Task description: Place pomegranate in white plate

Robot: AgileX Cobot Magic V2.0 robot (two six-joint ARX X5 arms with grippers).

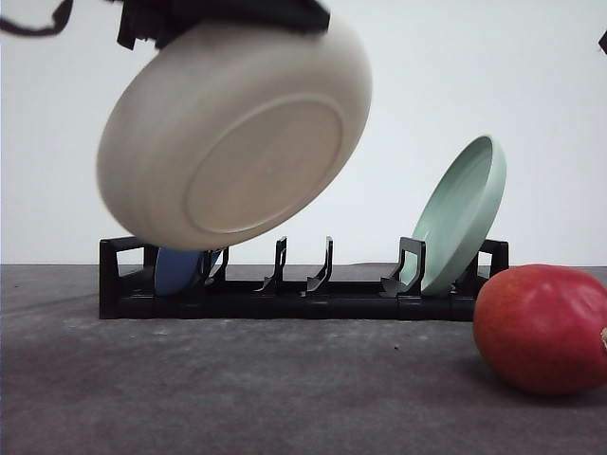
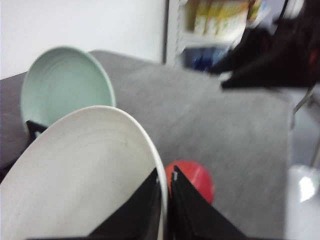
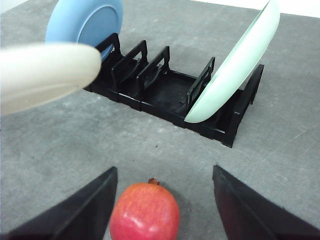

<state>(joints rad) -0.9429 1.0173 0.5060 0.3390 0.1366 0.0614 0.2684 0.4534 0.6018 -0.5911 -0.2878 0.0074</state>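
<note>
My left fingers [image 2: 166, 197] pinch the rim of the white plate [image 1: 232, 137], high above the desk [image 1: 237, 389]. It tilts, so it might slip and fall. My right fingers [image 3: 165, 200] are spread wide, well away from the pomegranate [image 3: 145, 212], which sits on the desk, not touched.

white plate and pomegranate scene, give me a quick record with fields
white plate: held in the air, tilted, underside toward the front camera
left gripper: shut on the white plate's rim
pomegranate: resting on the grey table, clear of the right gripper
right gripper: open, not touching the fruit
black rack: holds the blue plate and the pale green plate
task state: fruit not yet in plate
</note>
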